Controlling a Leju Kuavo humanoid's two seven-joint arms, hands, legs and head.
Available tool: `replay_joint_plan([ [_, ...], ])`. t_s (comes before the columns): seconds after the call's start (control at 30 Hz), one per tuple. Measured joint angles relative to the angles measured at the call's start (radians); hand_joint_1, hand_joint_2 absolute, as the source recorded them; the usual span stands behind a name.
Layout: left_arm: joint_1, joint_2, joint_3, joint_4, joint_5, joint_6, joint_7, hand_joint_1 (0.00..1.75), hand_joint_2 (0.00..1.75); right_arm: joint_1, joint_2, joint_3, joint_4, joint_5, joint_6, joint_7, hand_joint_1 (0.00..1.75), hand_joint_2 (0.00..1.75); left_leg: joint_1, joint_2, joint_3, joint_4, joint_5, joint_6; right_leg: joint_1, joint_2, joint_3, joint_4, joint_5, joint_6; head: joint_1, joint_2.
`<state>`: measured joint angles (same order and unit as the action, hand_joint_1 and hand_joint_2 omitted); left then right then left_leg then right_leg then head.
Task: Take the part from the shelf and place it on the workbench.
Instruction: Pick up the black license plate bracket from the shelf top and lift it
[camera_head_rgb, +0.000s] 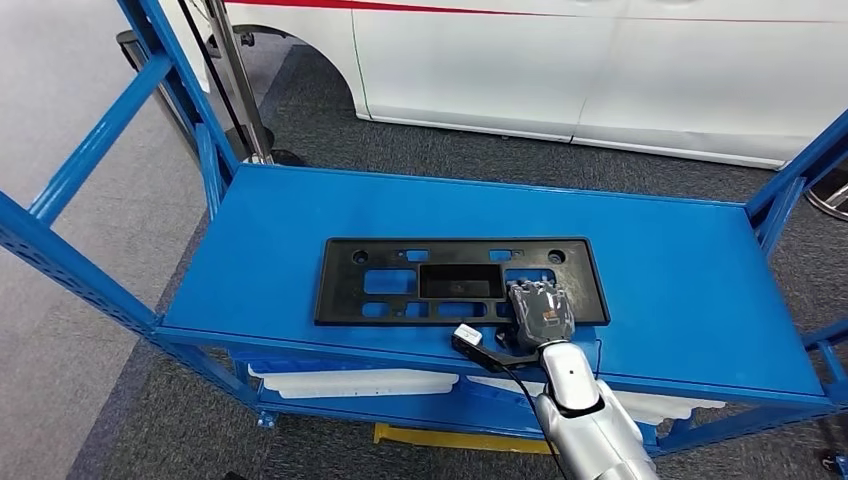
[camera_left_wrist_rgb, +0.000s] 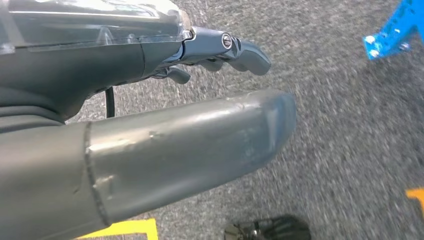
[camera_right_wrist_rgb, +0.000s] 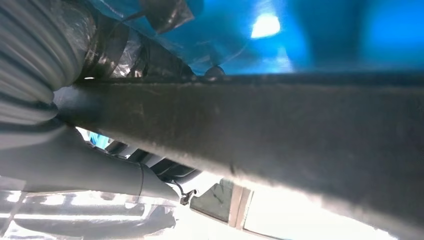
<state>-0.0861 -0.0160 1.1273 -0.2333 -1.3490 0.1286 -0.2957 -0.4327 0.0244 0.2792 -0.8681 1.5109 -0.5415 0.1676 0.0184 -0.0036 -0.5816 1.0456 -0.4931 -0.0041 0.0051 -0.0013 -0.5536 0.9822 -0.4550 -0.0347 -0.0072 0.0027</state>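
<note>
One part, the black plastic bracket (camera_head_rgb: 460, 281), lies on the blue shelf (camera_head_rgb: 680, 290); your right hand (camera_head_rgb: 541, 312) grips its near edge, fingers curled over. Left hand (camera_left_wrist_rgb: 220, 50) empty, fingers apart. Next: lift w/o tilting.

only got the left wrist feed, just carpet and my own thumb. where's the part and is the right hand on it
Observer: In the head view the black part lies flat on the blue shelf, and the right hand rests on its near edge, toward the right end.
Operator: thumb under the edge or not
Observer: The right wrist view shows the part's dark edge running across between the fingers above and the thumb below, so the hand seems to grip it.
Operator: anything near the shelf to watch for
Observer: A white car stands just behind the shelf.
</note>
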Motion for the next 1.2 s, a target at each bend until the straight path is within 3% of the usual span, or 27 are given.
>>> replay_joint_plan([
  [0.1,0.002,-0.001,0.000,0.000,0.001,0.000,0.000,0.00,0.00,0.008,0.003,0.000,-0.001,-0.041,-0.009,-0.039,1.75,1.75,0.002,0.000,-0.081,0.176,-0.088,-0.008,-0.001,-0.004,0.004,-0.005,0.002,-0.006,0.000,0.000],
  [0.13,0.005,-0.001,0.000,0.000,0.003,0.000,0.000,0.00,0.00,0.014,0.007,0.000,-0.007,-0.084,-0.013,-0.073,1.75,1.75,0.003,0.000,-0.103,0.222,-0.101,-0.012,-0.001,-0.004,0.004,-0.002,0.000,-0.007,0.000,0.000],
  [0.17,0.007,-0.001,0.000,0.000,0.006,0.000,0.000,0.00,0.00,0.024,0.011,0.000,-0.020,-0.138,-0.013,-0.115,1.75,1.75,0.004,0.001,-0.110,0.235,-0.095,-0.015,-0.001,-0.003,0.004,0.002,-0.003,-0.006,0.000,0.000],
  [0.2,0.008,-0.001,0.001,0.000,0.008,0.000,0.000,0.00,0.00,0.036,0.017,0.000,-0.043,-0.205,-0.008,-0.163,1.75,1.75,0.006,0.001,-0.096,0.207,-0.070,-0.018,-0.002,-0.002,0.004,0.008,-0.007,-0.005,0.000,0.000],
  [0.27,0.009,-0.002,0.002,0.001,0.013,0.002,0.000,0.00,0.00,0.065,0.032,0.006,-0.112,-0.340,0.012,-0.249,1.75,1.75,0.010,0.002,-0.033,0.081,-0.009,-0.020,-0.004,0.003,0.002,0.026,-0.021,0.003,0.000,0.000],
  [0.33,0.008,-0.005,0.006,0.001,0.020,0.004,-0.001,0.00,0.00,0.092,0.049,0.022,-0.194,-0.450,0.032,-0.303,1.75,1.75,0.008,0.001,0.007,0.000,0.011,-0.013,-0.001,0.009,-0.005,0.047,-0.033,0.013,0.000,0.000],
  [0.43,0.009,-0.011,0.015,0.001,0.029,0.008,-0.001,0.00,0.00,0.153,0.068,0.048,-0.326,-0.627,0.055,-0.390,1.75,1.75,0.005,-0.004,0.006,-0.006,0.008,0.005,0.001,0.012,-0.012,0.057,-0.038,0.024,0.000,0.000],
  [0.5,0.012,-0.017,0.021,0.002,0.033,0.009,-0.001,0.00,0.00,0.205,0.072,0.072,-0.435,-0.782,0.074,-0.441,1.75,1.75,0.007,-0.005,0.006,-0.010,0.012,0.016,-0.001,0.009,-0.024,0.085,-0.062,0.034,0.000,0.000],
  [0.63,0.013,-0.028,0.038,0.002,0.044,0.011,0.002,0.00,0.00,0.282,0.075,0.107,-0.646,-1.144,0.145,-0.512,1.75,1.75,0.007,-0.005,0.004,-0.011,0.011,0.028,-0.010,0.007,-0.133,0.312,-0.173,0.051,0.000,0.000],
  [0.67,0.014,-0.030,0.042,0.002,0.046,0.011,0.003,0.00,0.00,0.303,0.075,0.111,-0.687,-1.217,0.166,-0.523,1.75,1.75,0.007,-0.005,0.006,-0.011,0.009,0.028,-0.011,0.007,-0.150,0.341,-0.173,0.051,0.000,0.000],
  [0.7,0.014,-0.033,0.046,0.002,0.048,0.010,0.005,0.00,0.00,0.323,0.074,0.116,-0.727,-1.280,0.187,-0.532,1.75,1.75,0.007,-0.006,0.008,-0.011,0.008,0.028,-0.011,0.007,-0.151,0.334,-0.154,0.050,0.000,0.000],
  [0.73,0.015,-0.037,0.049,0.002,0.049,0.008,0.006,0.00,0.00,0.339,0.073,0.120,-0.760,-1.329,0.206,-0.540,1.75,1.75,0.006,-0.006,0.011,-0.011,0.005,0.027,-0.011,0.007,-0.132,0.288,-0.119,0.047,0.000,0.000],
  [0.8,0.015,-0.045,0.054,0.002,0.054,0.000,0.005,0.00,0.87,0.362,0.072,0.126,-0.813,-1.395,0.239,-0.552,1.75,1.75,0.005,-0.007,0.018,-0.012,0.000,0.023,-0.007,0.007,-0.069,0.147,-0.048,0.036,0.000,0.000],
  [0.87,0.013,-0.052,0.059,0.003,0.058,-0.007,0.002,0.00,1.75,0.381,0.071,0.131,-0.851,-1.432,0.262,-0.562,1.75,1.75,0.004,-0.006,0.019,-0.014,-0.002,0.016,-0.001,0.008,-0.034,0.065,-0.024,0.026,0.000,0.000],
  [0.97,0.011,-0.059,0.066,0.004,0.061,-0.018,-0.003,0.00,1.75,0.413,0.071,0.136,-0.882,-1.462,0.280,-0.568,1.75,1.75,0.003,-0.005,0.021,-0.019,-0.003,0.002,0.000,0.007,-0.030,0.048,-0.024,0.017,0.000,0.000],
  [1.03,0.011,-0.062,0.070,0.004,0.065,-0.019,-0.005,0.00,1.75,0.434,0.072,0.137,-0.895,-1.477,0.286,-0.563,1.75,1.75,0.003,-0.003,0.009,0.015,-0.031,-0.006,-0.006,0.003,-0.020,0.033,-0.019,0.007,0.000,0.000],
  [1.13,0.011,-0.068,0.081,0.004,0.080,-0.013,-0.007,0.00,1.75,0.480,0.076,0.140,-0.900,-1.474,0.277,-0.562,1.75,1.75,0.003,-0.002,-0.073,0.194,-0.122,-0.010,-0.006,-0.003,-0.014,0.028,-0.019,-0.004,-0.001,0.000],
  [1.17,0.012,-0.069,0.085,0.004,0.085,-0.012,-0.005,0.00,1.75,0.499,0.077,0.142,-0.899,-1.468,0.276,-0.571,1.75,1.75,0.003,-0.002,-0.098,0.244,-0.137,-0.012,-0.004,-0.004,-0.014,0.029,-0.020,-0.005,-0.001,0.000],
  [1.2,0.013,-0.070,0.088,0.004,0.087,-0.012,-0.002,0.00,1.75,0.517,0.077,0.146,-0.898,-1.462,0.279,-0.585,1.75,1.75,0.003,-0.002,-0.108,0.261,-0.132,-0.013,-0.004,-0.004,-0.014,0.031,-0.022,-0.006,-0.001,0.000],
])
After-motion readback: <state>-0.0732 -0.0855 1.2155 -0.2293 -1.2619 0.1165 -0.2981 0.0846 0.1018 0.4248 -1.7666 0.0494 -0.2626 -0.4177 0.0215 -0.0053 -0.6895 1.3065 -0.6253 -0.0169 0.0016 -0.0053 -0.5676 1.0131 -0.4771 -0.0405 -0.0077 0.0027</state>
